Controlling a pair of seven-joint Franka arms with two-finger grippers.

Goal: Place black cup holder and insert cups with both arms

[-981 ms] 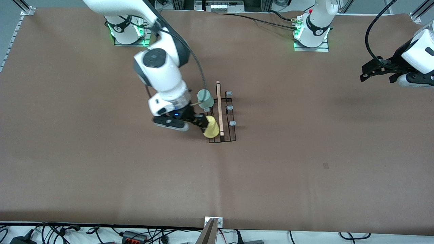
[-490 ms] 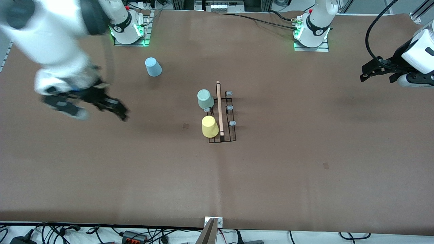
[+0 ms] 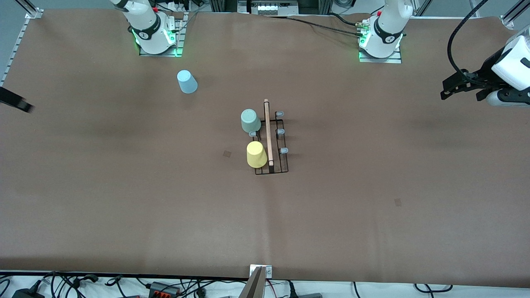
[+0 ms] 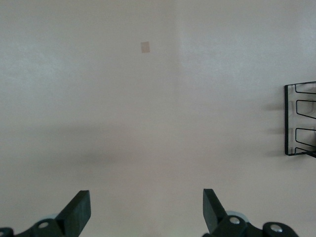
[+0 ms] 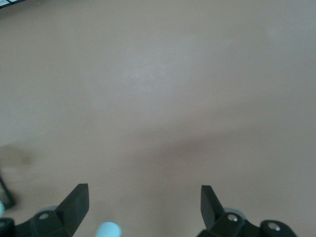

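The black cup holder (image 3: 276,145) lies mid-table, its wooden rod (image 3: 268,132) on top; one end of the wire frame (image 4: 300,118) shows in the left wrist view. A pale green cup (image 3: 250,121) and a yellow cup (image 3: 256,154) sit on it, on the side toward the right arm's end. The light blue cup (image 3: 187,81) stands alone on the table near the right arm's base. My right gripper (image 3: 15,102) (image 5: 142,201) is open and holds nothing, at the table's edge at the right arm's end. My left gripper (image 3: 459,96) (image 4: 144,208) waits open at its own end.
Three grey-tipped pegs (image 3: 280,131) stand bare on the holder's side toward the left arm's end. Both arm bases (image 3: 155,35) (image 3: 381,39) are fixed along the table edge farthest from the front camera. Small marks (image 3: 227,153) dot the brown table cover.
The right gripper let go of the yellow cup on the holder and swung fast toward the right arm's end, nearly leaving the front view. The blue cup came into sight. The left arm stayed still.
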